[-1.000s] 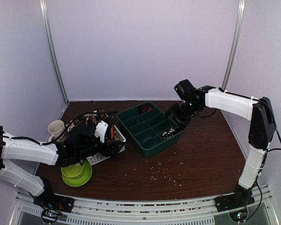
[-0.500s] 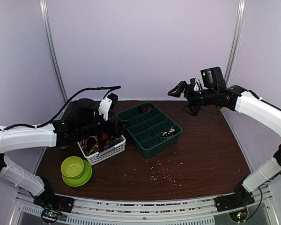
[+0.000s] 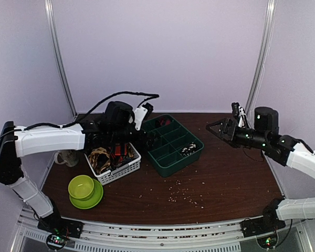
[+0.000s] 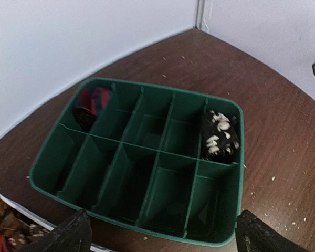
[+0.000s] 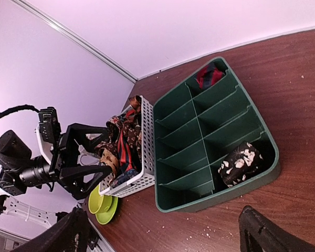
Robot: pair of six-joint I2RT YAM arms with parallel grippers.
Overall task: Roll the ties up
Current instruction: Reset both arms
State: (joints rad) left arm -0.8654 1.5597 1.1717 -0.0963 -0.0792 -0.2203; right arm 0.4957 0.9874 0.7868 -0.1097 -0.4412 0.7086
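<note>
Robot lab test cell, not a home. Plain pale-lilac panel walls (image 3: 163, 52) box in a dark brown wood-grain counter (image 3: 226, 178) on 3 sides. Silver metal uprights (image 3: 60, 58) at upper left & right. Ribbed aluminium rail (image 3: 163, 233) along bottom edge carries the white-and-black left arm (image 3: 47, 140) & right arm (image 3: 310, 160). Loose black cable (image 3: 121, 95) loops above.

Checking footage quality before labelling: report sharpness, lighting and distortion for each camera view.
Top external: soft, even light, no hard shadows; the metal wall rails lean outward, wide-angle distortion. Left wrist: the green plastic divided tray and the rolled black tie with cream spots are sharp; left fingertips dark, blurred. Right wrist: whole scene tilted, tray clear, right fingertips blurred.
</note>
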